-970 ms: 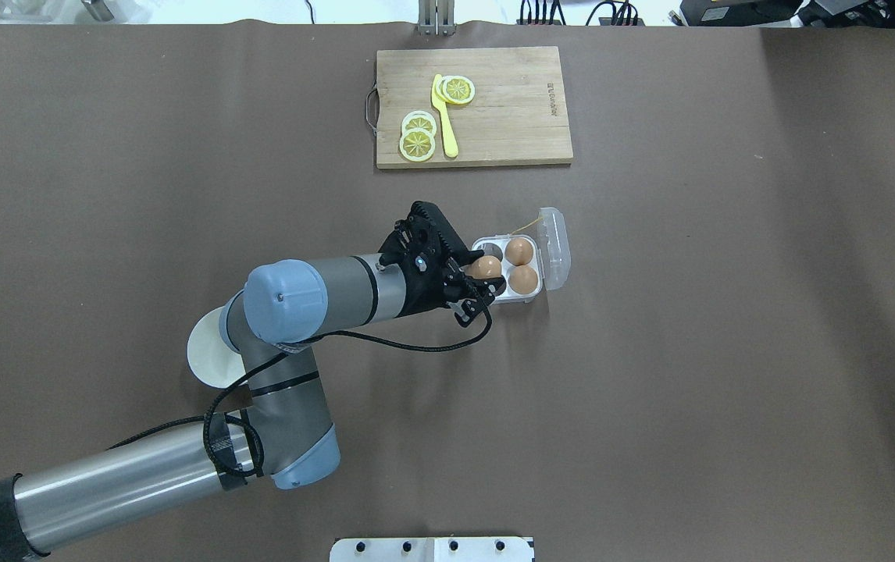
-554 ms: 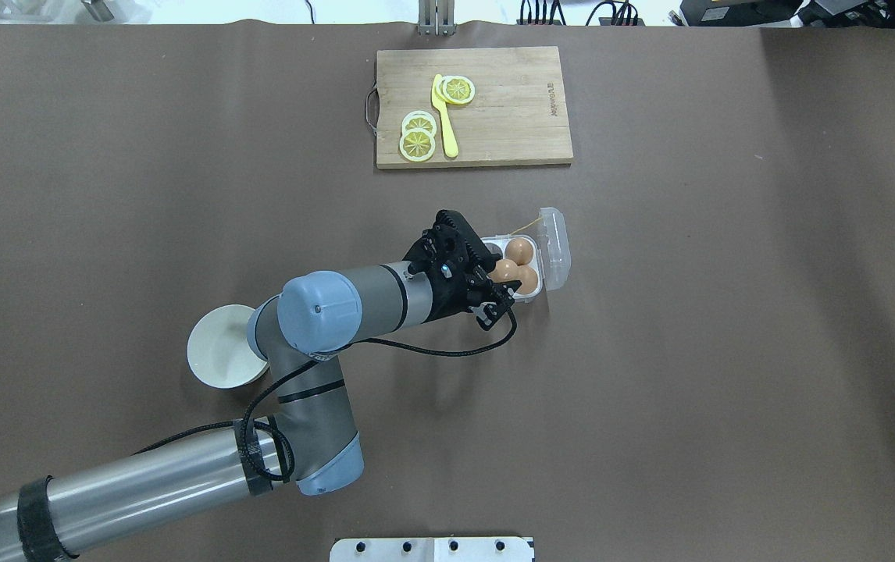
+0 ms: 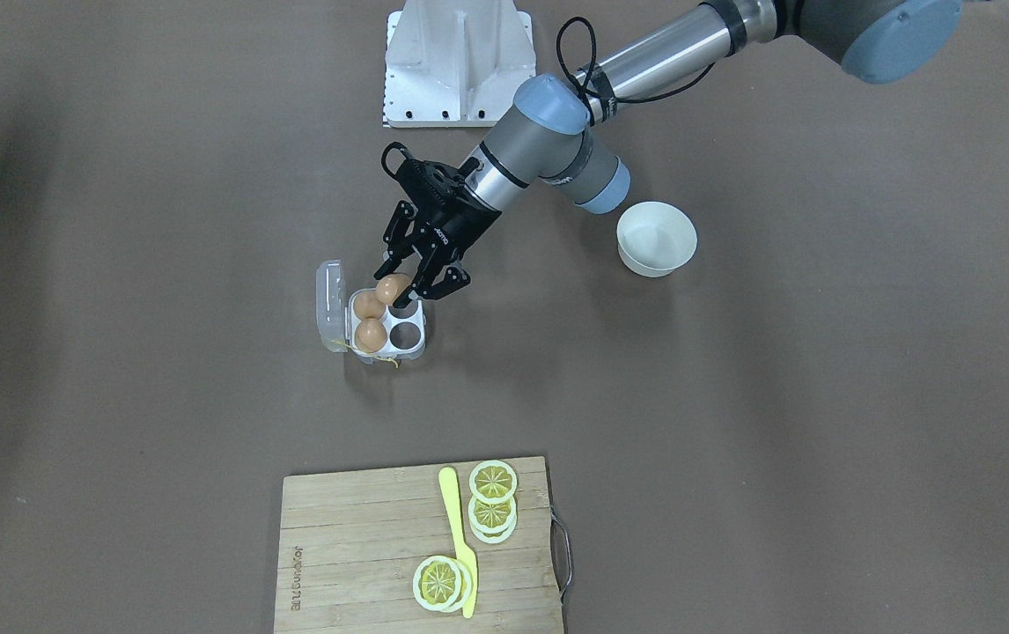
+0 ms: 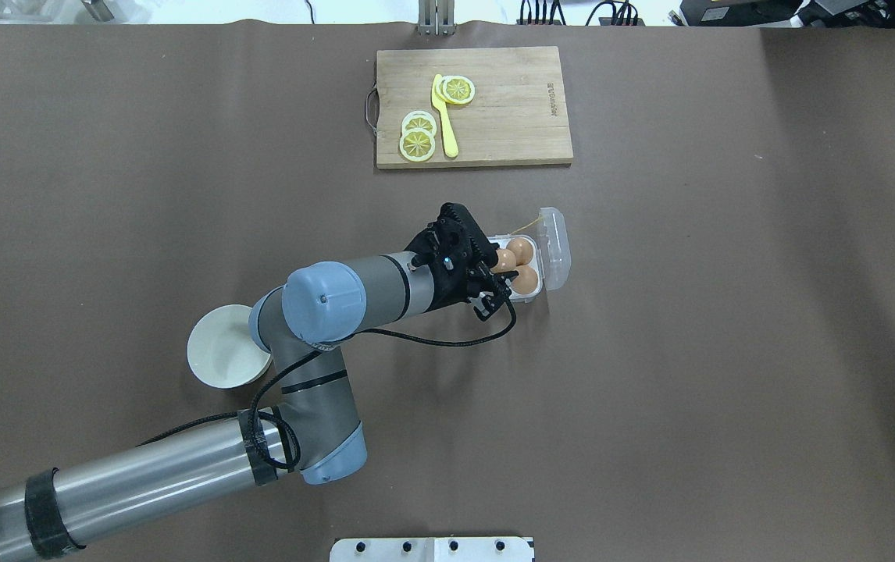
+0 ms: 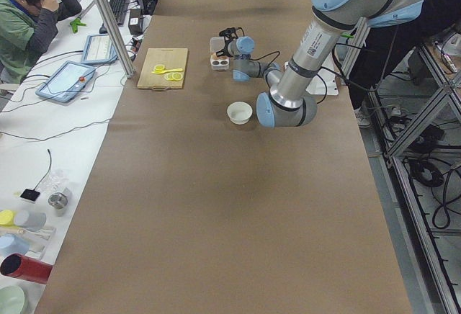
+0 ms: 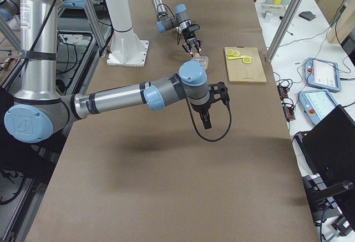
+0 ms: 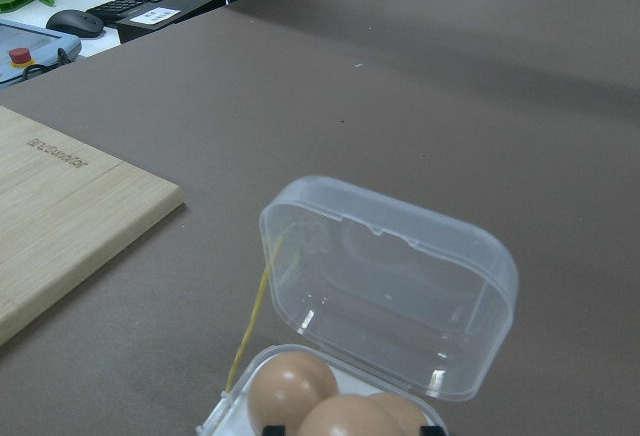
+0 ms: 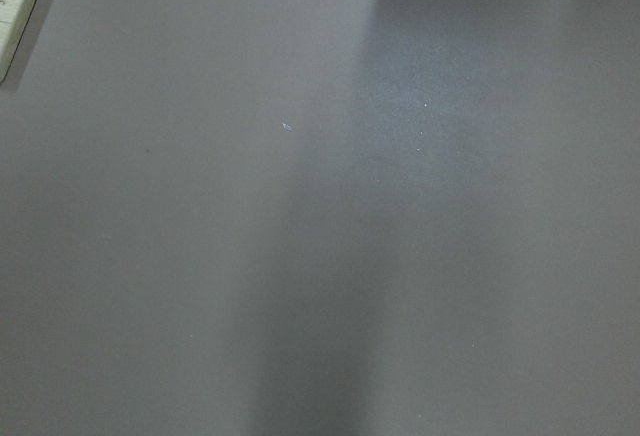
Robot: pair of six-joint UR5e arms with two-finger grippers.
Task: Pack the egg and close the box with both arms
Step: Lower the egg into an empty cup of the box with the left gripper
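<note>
My left gripper point(image 4: 500, 269) is shut on a light-brown egg point(image 4: 504, 260) and holds it over the near-left part of the clear box point(image 3: 416, 348). In the front view the held egg point(image 3: 393, 288) hangs just above the box's robot-side cup. Two more eggs point(image 4: 520, 250) point(image 4: 525, 279) sit in the cups next to the open lid point(image 4: 555, 247). Two cups show empty. In the left wrist view the held egg point(image 7: 345, 418) is at the bottom edge, in front of the lid point(image 7: 400, 286). My right gripper point(image 6: 204, 115) shows only in the right side view; I cannot tell its state.
A white bowl point(image 4: 221, 357) stands left of the box, beside my left arm's elbow. A wooden cutting board point(image 4: 510, 109) with lemon slices and a yellow knife point(image 4: 444, 117) lies at the far side. The white base point(image 3: 459, 66) is at the robot's edge.
My left arm has carried the egg rightward from the box's left edge to over the box, then slightly toward the far side. The bowl has come out from under the arm.
</note>
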